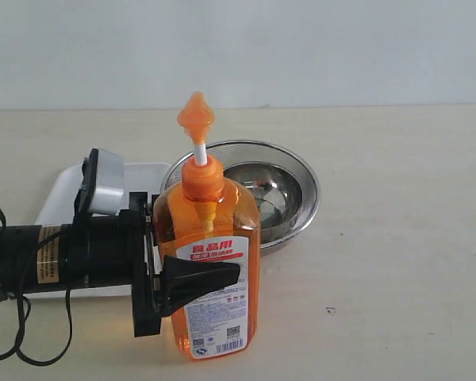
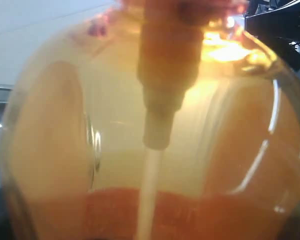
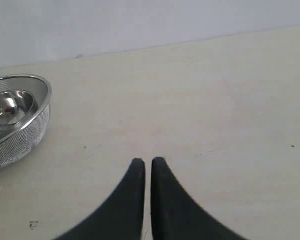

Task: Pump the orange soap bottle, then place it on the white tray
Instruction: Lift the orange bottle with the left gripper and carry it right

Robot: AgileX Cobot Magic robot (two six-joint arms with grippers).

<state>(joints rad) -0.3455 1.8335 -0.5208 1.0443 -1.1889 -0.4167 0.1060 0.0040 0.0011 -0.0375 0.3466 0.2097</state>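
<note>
The orange soap bottle (image 1: 218, 214) stands upright near the table's front, its orange pump head (image 1: 196, 117) raised on the white stem. My left gripper (image 1: 205, 270) reaches in from the left and is shut on the bottle's lower body, one black finger (image 1: 210, 278) across the label. The left wrist view is filled by the blurred translucent bottle (image 2: 215, 150), and the dark fingers show at the bottom corners. The white tray (image 1: 59, 194) lies behind the left arm, partly hidden by it. My right gripper (image 3: 148, 162) is shut with nothing in it, over bare table, and is outside the exterior view.
A round metal mesh strainer (image 1: 305, 178) holding a steel bowl (image 1: 266, 190) sits just behind the bottle, to the tray's right. The strainer (image 3: 20, 130) also shows in the right wrist view. A black cable (image 1: 20, 325) loops under the left arm.
</note>
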